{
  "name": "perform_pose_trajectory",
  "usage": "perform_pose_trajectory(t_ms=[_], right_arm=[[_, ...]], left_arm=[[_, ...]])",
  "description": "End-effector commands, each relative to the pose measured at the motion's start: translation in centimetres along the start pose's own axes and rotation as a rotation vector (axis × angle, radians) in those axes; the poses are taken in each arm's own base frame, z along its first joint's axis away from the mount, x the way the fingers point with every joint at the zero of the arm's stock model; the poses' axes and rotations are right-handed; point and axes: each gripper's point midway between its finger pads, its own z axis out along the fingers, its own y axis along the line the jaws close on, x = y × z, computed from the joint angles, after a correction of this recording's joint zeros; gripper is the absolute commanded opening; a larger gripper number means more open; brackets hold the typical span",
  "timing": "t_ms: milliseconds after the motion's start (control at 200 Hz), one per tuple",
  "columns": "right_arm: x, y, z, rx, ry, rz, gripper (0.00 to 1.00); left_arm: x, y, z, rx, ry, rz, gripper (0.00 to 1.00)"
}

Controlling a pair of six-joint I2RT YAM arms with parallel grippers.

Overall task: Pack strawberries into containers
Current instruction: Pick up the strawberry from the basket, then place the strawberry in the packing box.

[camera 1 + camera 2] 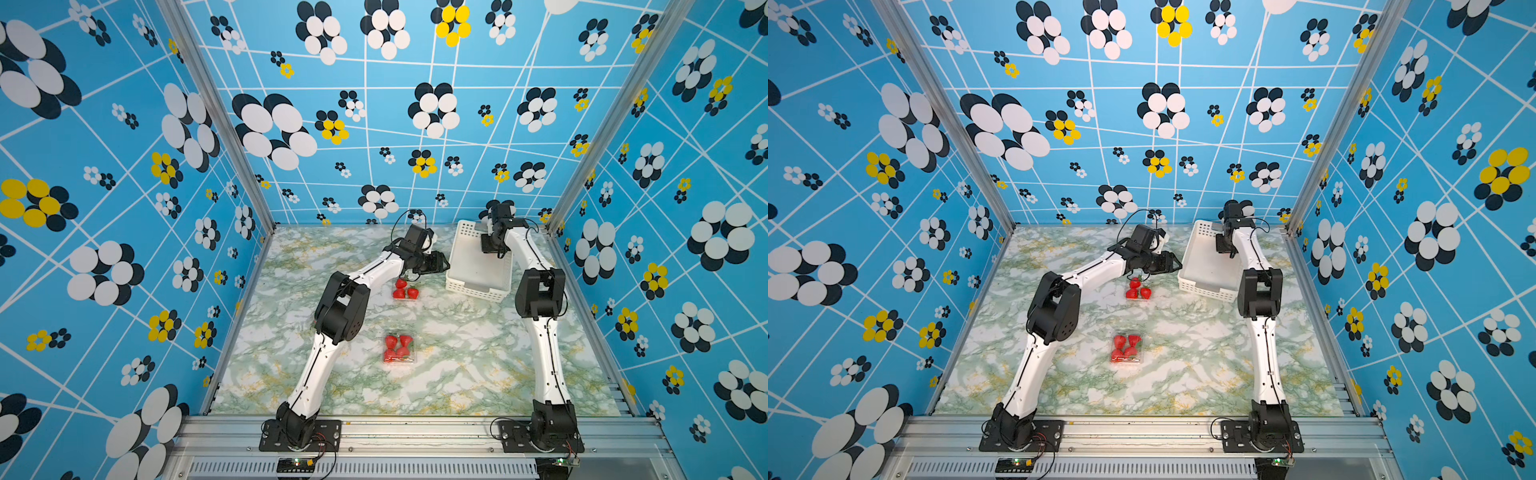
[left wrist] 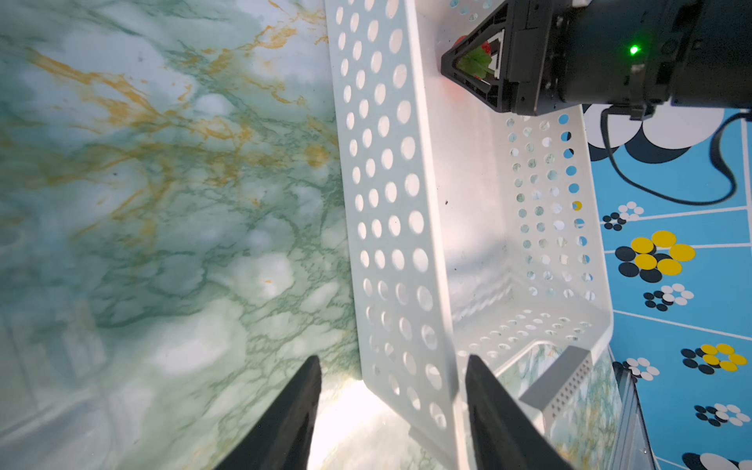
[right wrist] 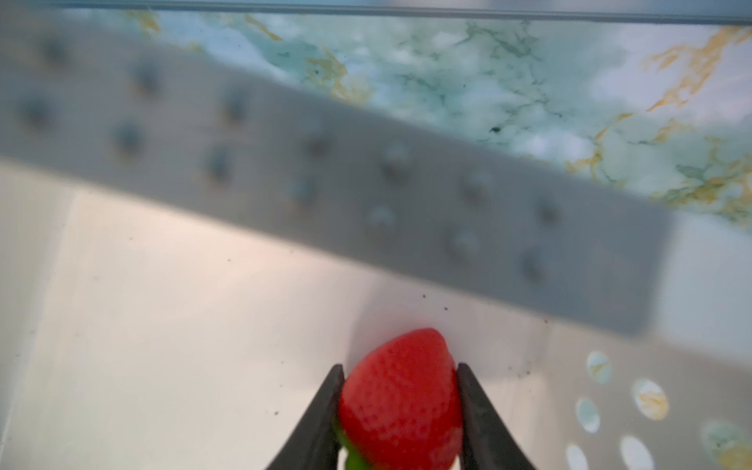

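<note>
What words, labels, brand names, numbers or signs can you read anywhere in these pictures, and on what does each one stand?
No readable text appears in any view.
On the walls: only flower and line patterns.
On the white perforated basket and the strawberry: no markings.
On the small circuit boards at the front: any print is too small to read.
</note>
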Motion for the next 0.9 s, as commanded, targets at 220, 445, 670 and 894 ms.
perform_pose_trajectory(t_ms=[220, 445, 670, 894], right_arm=[[-2.1, 4.1, -11.7, -0.199, -0.119, 0.053, 0.23], [2.0, 14.7, -18.4, -0.394, -0.099, -0.089, 0.23], [7.7, 24.0, -18.4, -0.496, -0.006, -0.218, 0.24], [10.8, 28.4, -15.1, -0.507, 0.066, -0.273, 0.24]], left_arm=[[-4.5, -1.7, -7.6, 0.002, -0.177, 0.052, 0.58], [-2.9, 4.2, -14.7, -0.116, -0.271, -0.093, 0.58], [1.2, 8.6, -18.6, -0.216, -0.265, -0.189, 0.58], [4.4, 9.5, -18.7, -0.228, -0.23, -0.225, 0.58]])
